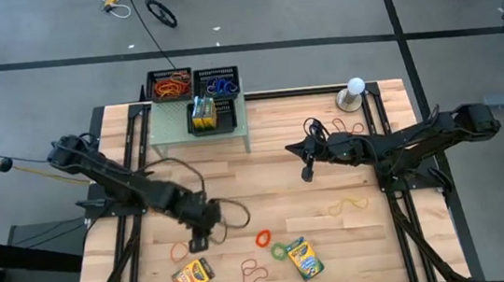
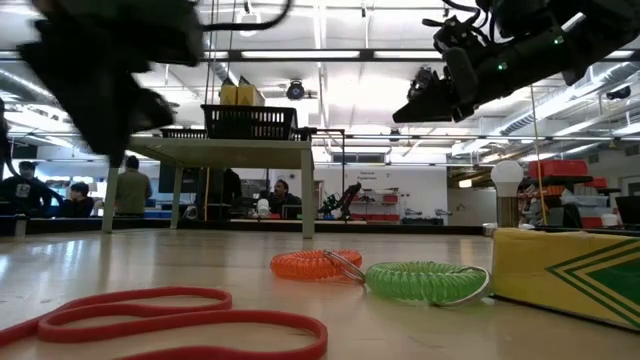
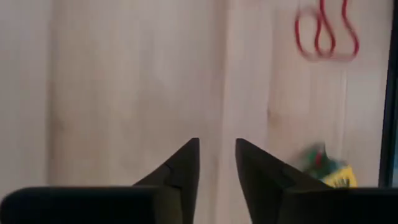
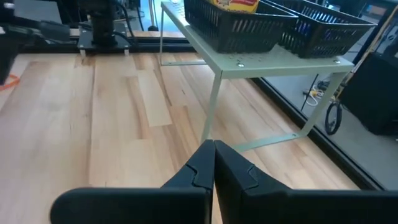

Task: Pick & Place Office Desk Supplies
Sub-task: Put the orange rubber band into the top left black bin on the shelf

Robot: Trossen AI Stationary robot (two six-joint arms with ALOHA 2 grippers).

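From above: left gripper (image 1: 202,223) over near-left table (image 1: 339,254), right gripper (image 1: 308,165) mid-table near the shelf (image 1: 170,123); two crayon boxes (image 1: 192,275), red bands (image 1: 254,272) and coils (image 1: 264,238) at near edge; mesh trays (image 1: 170,84) far.

Table level: orange coil (image 2: 316,264) touches green coil (image 2: 425,281).

Left wrist: fingers (image 3: 184,167) slightly parted, empty; red band (image 3: 327,32) ahead.

Right wrist: fingers (image 4: 198,168) pressed together, empty.

Risk, judged: thin flat bands may slip the pinch.

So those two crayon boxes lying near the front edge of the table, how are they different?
The left crayon box shows a yellow and orange face; the right crayon box shows more green and blue. The left one lies nearly crosswise on the table, with the left gripper just above it; the right one is turned steeply and sits beside a green band. Both lie flat, similar in size.
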